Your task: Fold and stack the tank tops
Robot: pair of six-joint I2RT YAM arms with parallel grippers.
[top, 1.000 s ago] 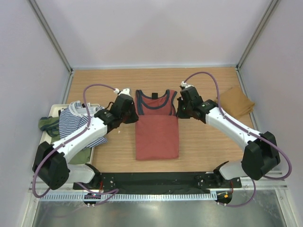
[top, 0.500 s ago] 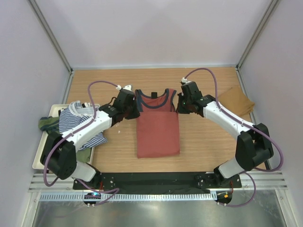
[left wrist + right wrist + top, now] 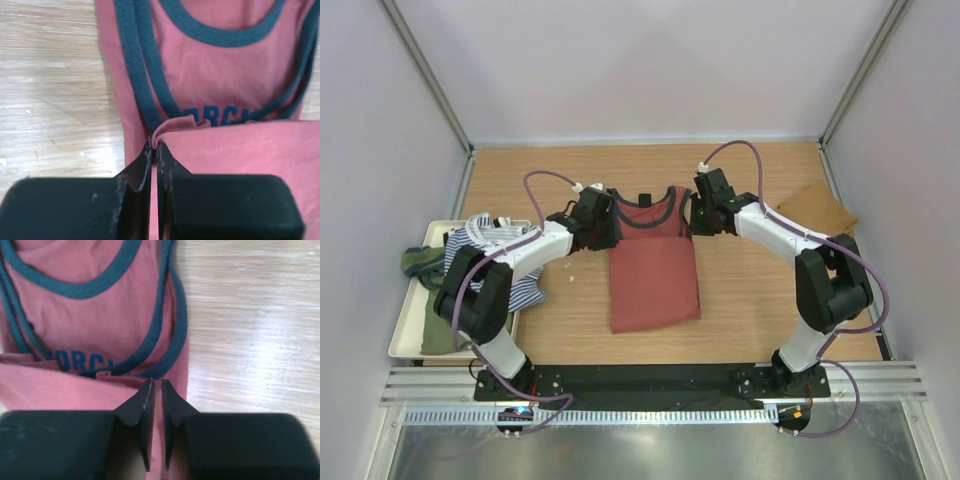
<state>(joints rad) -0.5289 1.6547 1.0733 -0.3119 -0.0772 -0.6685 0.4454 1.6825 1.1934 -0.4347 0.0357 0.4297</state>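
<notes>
Top external: wood table (image 3: 760, 290), pale walls (image 3: 640, 70); left hand (image 3: 154, 145) pinching red top (image 3: 655, 285), right hand (image 3: 157, 385) narrow, grip unclear.

A top (image 3: 653, 270) lies mid-table (image 3: 755, 305), a heap of tops (image 3: 480, 258) in the tray (image 3: 402, 338) to its left, a folded top (image 3: 818, 212) behind right

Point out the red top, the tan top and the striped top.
red top (image 3: 655, 285), top view, on the folded-over lower half.
tan top (image 3: 817, 212), top view, on the middle of the folded cloth.
striped top (image 3: 468, 242), top view, on its bunched striped cloth.
</notes>
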